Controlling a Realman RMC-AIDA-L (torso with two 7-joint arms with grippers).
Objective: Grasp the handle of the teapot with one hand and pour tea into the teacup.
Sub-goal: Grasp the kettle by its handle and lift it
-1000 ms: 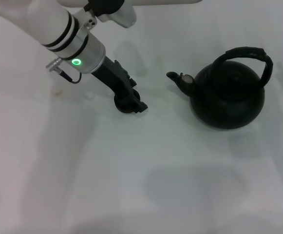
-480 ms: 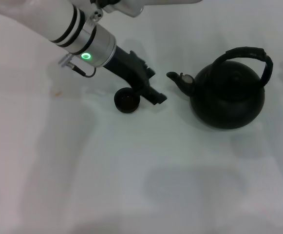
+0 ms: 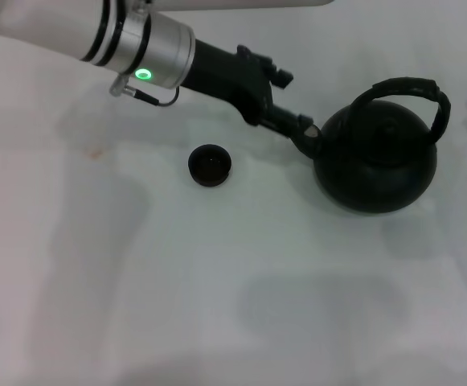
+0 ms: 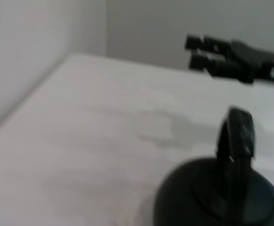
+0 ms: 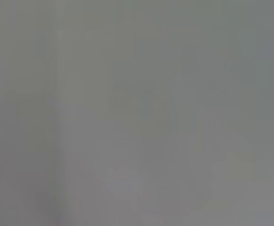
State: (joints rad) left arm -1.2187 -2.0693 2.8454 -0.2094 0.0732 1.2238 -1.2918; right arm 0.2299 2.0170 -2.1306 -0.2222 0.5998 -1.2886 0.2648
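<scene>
I reach left tool [image 3: 293, 129] toward teapot [image 3: 375, 161] for its handle [image 3: 402, 88] | finger state unclear | teacup [image 3: 210, 166] stands apart, ready for pouring

Left gripper [image 3: 297, 129] reaches out above the table, right arm unseen.

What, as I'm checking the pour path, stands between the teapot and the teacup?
Nothing rests on the table between the teapot and the teacup. Only the left gripper hangs at the teapot's cup-facing side, raised above the table.

A white tabletop [image 3: 217, 305] meets a plain grey wall [image 4: 184, 28].
</scene>
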